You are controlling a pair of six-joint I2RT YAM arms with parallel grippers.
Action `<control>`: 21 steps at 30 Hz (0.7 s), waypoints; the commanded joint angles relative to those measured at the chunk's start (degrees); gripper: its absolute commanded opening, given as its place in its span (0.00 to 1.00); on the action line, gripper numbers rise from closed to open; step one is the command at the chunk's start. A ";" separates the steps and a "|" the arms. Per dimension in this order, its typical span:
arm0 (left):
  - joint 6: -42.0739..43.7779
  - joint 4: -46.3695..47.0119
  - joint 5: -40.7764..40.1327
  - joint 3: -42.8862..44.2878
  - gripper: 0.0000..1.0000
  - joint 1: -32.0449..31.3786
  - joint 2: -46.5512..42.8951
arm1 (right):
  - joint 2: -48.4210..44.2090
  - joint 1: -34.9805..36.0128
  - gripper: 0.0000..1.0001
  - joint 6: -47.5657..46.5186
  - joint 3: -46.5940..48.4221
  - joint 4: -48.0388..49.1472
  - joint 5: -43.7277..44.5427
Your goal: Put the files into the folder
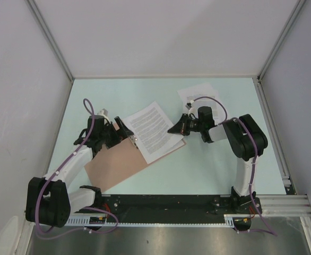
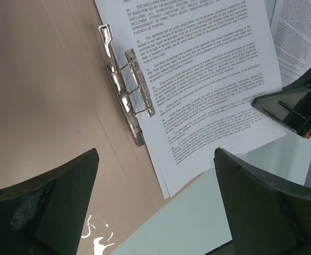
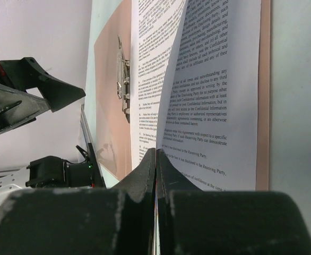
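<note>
Pinching the edge of the top printed sheet (image 1: 150, 127), the right gripper (image 3: 155, 155) is closed tight; the left gripper (image 2: 155, 159) gapes wide and empty, the metal fastener (image 2: 126, 87) of the folder (image 2: 49, 95) just ahead

Both arms built alike: left arm (image 1: 65, 164) at lower left, right arm (image 1: 244, 172) at right, w/ white links & chunky black joint housings. A purple cable (image 1: 89, 114) loops along each. Bases bolted to a black rail (image 1: 166, 202) at bottom centre. Left gripper (image 2: 155, 212): matte black wedge fingers (image 2: 44, 207), scuffed, white flecks. Right gripper (image 3: 156, 175): same black, grey scuffs, small red detail near tip.
</note>
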 commanded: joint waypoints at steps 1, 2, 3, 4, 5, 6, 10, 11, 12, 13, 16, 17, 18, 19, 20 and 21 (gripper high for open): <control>-0.35 1.72 0.31 -0.39 0.96 0.58 -0.46 | 0.61 0.98 0.00 0.20 2.03 3.10 0.49; -0.35 1.81 0.40 -0.39 0.96 0.58 -0.54 | 0.70 1.07 0.00 0.12 2.03 3.09 0.49; -0.18 1.81 0.31 -0.48 0.96 0.58 -0.46 | 0.79 1.15 0.00 0.03 2.03 2.92 0.49; -0.26 1.73 0.40 -0.57 0.96 0.58 -0.54 | 0.88 1.33 0.00 -0.06 2.03 2.83 0.57; -0.17 1.72 0.40 -0.57 0.96 0.58 -0.63 | 0.96 1.42 0.00 0.03 2.03 2.74 0.66; -0.17 1.72 0.31 -0.57 0.96 0.58 -0.54 | 0.97 1.51 0.00 -0.06 2.03 2.83 0.66; -0.17 1.73 0.40 -0.48 0.96 0.58 -0.46 | 0.79 1.94 0.00 0.03 2.12 2.83 0.93; -0.26 1.72 0.31 -0.39 0.96 0.58 -0.46 | 0.70 1.95 0.00 -0.15 2.12 2.57 0.93; -0.35 1.72 0.22 -0.22 0.96 0.58 -0.19 | 0.53 2.03 0.10 -0.15 2.21 2.31 0.93; -0.52 1.64 0.05 -0.04 0.97 0.75 0.07 | -0.43 1.95 0.19 -0.41 2.29 1.78 0.93; -0.96 0.76 -0.05 1.97 0.98 2.76 2.00 | -7.43 -0.33 0.51 -7.15 4.83 -10.74 3.81; -0.96 0.76 0.91 3.20 0.98 3.47 2.88 | -9.82 -1.73 0.59 -11.18 5.98 -22.80 6.70; -1.31 0.76 1.71 3.82 0.98 5.04 4.80 | -12.11 -2.18 0.74 -18.36 7.55 -28.75 13.34; -1.58 1.37 3.02 4.43 0.98 5.93 6.12 | -13.78 -2.27 0.81 -22.34 10.35 -34.29 17.15; -1.93 2.24 4.51 5.22 0.96 6.63 7.18 | -16.24 -2.36 0.85 -25.17 11.69 -43.05 20.49; -2.89 3.12 6.62 5.58 0.95 7.77 8.06 | -17.22 -2.10 0.91 -29.11 12.31 -45.48 25.23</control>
